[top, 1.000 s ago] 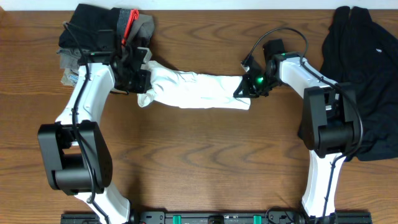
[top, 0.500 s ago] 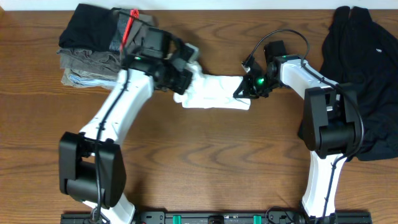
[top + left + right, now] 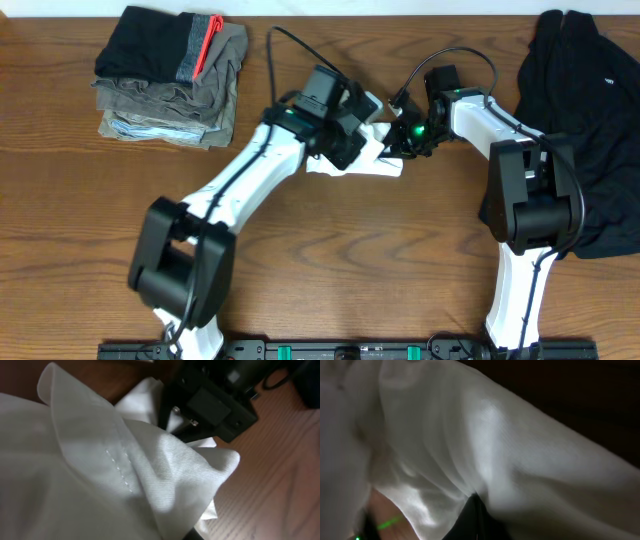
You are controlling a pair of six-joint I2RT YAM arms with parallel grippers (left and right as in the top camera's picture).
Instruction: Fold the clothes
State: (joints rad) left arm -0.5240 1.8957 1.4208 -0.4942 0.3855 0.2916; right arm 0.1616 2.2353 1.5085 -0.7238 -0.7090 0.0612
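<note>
I have the left arm stretched right across the middle of the table [image 3: 320, 270] so that its end of the white T-shirt [image 3: 375, 168] is brought over onto the end the other arm holds. That looks to me like the halving fold of a shirt already narrowed into a strip. The shirt is bunched into a short white heap between the two grippers, just left of the right arm's wrist and well apart from both other piles. Its print is out of sight in every view. The left gripper [image 3: 352, 140] is in the air above that heap. From its own camera the cloth fills a little over half the view, a stitched hem running across it and one loose corner hanging clear of the wood. The fingers are buried, so I can't see the gap, but cloth riding up that close to the lens reads to me as jaws clamped on the shirt. The right gripper [image 3: 396, 146] is parked at the heap's right edge as the anchor. In its wrist view the folds draw down to a dark fingertip at the bottom, which I take as closed tight on the fabric. The two grippers are very near each other, so I'd watch for a knock. The stack of folded clothes [image 3: 170, 75] sits at the far left corner and a black garment [image 3: 585, 120] lies rumpled on the right, both untouched.
</note>
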